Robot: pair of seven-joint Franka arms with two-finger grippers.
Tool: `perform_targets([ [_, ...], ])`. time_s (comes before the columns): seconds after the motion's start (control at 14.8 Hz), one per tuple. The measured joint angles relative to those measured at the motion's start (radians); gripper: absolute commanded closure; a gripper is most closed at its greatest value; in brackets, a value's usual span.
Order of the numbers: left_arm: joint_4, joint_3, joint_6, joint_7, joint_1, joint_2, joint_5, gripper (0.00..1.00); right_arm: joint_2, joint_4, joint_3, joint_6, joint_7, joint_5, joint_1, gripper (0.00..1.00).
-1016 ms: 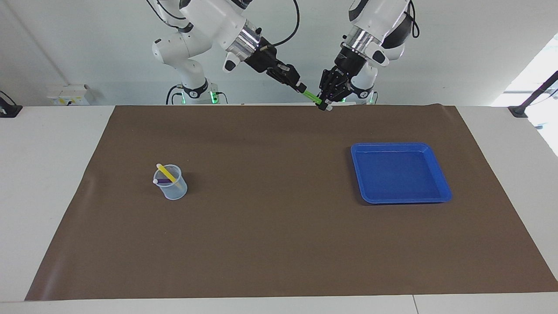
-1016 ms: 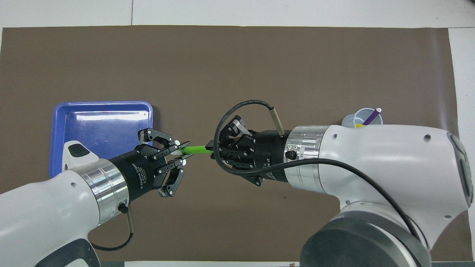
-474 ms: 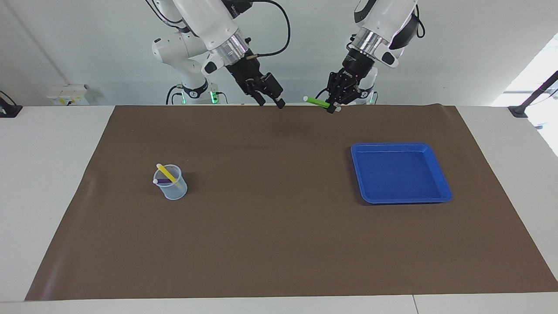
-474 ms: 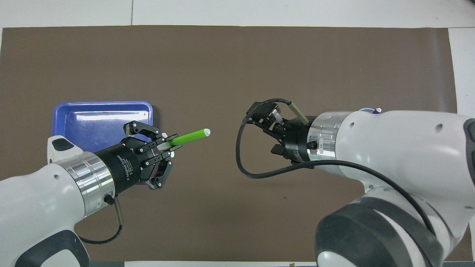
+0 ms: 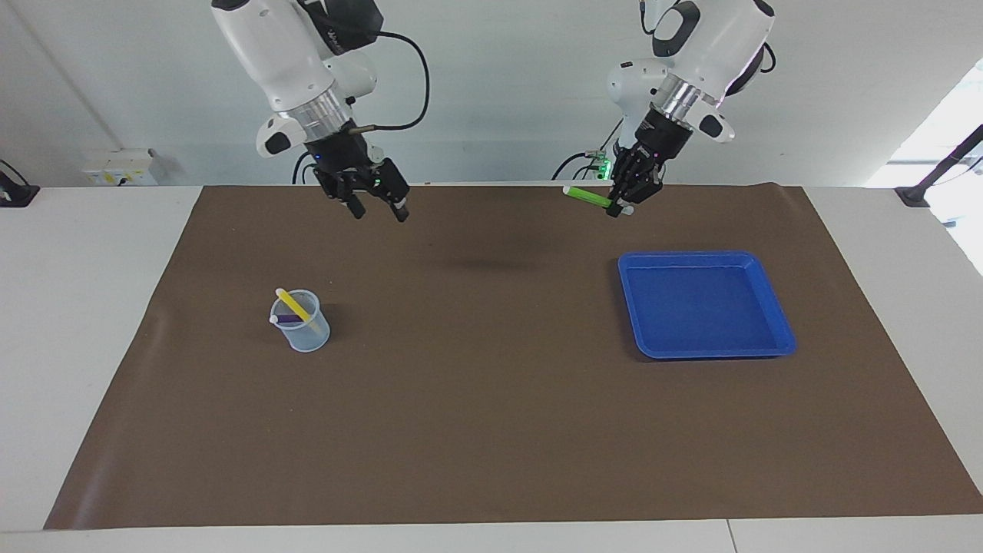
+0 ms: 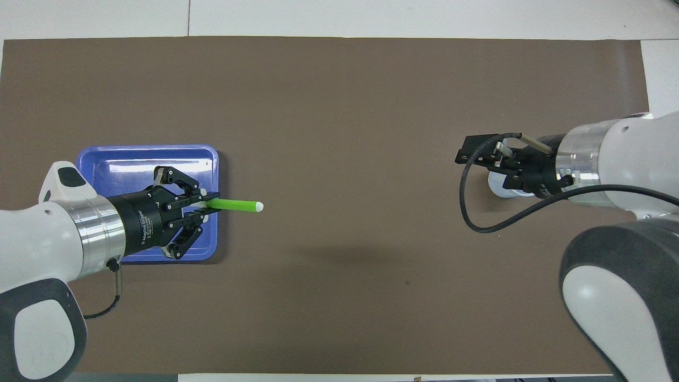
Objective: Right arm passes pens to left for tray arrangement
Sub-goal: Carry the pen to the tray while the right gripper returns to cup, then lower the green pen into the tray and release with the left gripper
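My left gripper [image 5: 618, 206] [image 6: 209, 204] is shut on one end of the green pen [image 5: 587, 197] [image 6: 236, 205]. The pen lies level, its whitish cap pointing toward the table's middle. The gripper hangs well above the table; in the overhead view it covers the edge of the blue tray [image 5: 703, 303] [image 6: 138, 159], which holds nothing. My right gripper [image 5: 378, 211] [image 6: 490, 165] is open and holds nothing, high over the mat. In the overhead view it hides most of the cup [image 5: 307, 330] [image 6: 501, 189]. The yellow pen [image 5: 292, 305] and purple pen [image 5: 288, 318] stand in that cup.
A brown mat [image 5: 491, 399] covers most of the white table. The translucent cup stands toward the right arm's end and the tray toward the left arm's end, with bare mat between them.
The right gripper has let go of the green pen, opened and swung away toward the cup. The left gripper has carried the pen toward the tray.
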Motion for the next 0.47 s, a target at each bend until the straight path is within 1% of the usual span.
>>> perform_targets([
  [0.2,0.004,0.003,-0.068,0.267,0.086,0.045,0.0,1.0,-0.001,0.002,0.0,-0.035,-0.124,-0.084,-0.056,0.0],
  [0.34,0.004,0.004,-0.09,0.442,0.12,0.079,0.015,1.0,-0.001,0.013,0.0,-0.064,-0.179,-0.125,-0.08,0.0],
  [0.47,0.005,0.004,-0.105,0.605,0.147,0.125,0.093,1.0,-0.001,0.037,0.0,-0.109,-0.217,-0.166,-0.097,0.0],
])
